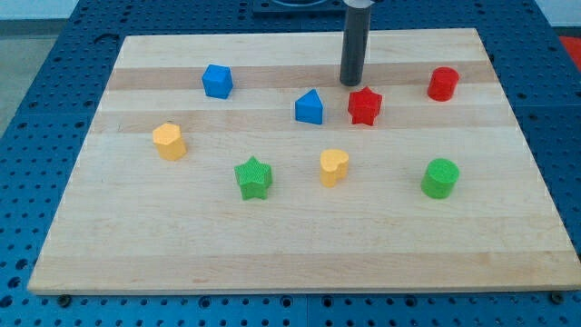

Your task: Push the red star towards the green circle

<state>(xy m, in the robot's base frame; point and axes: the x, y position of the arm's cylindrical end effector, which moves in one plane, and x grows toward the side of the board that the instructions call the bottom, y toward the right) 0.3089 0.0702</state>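
My tip (351, 84), a bare rod tool grasping nothing, stands just behind the red star (364, 105) near the surface's (290, 259) top edge, likely positioned to push it toward the green circle (440, 178) near the right edge.

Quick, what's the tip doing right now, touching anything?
My tip: no gripper, holds nothing; it sits just above the red star toward the view's top, contact cannot be told.

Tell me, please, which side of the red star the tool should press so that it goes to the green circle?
Press the red star on its upper-left face. The green circle lies toward the view's lower right. My tip sits just above-left of the star, so it seems well placed.
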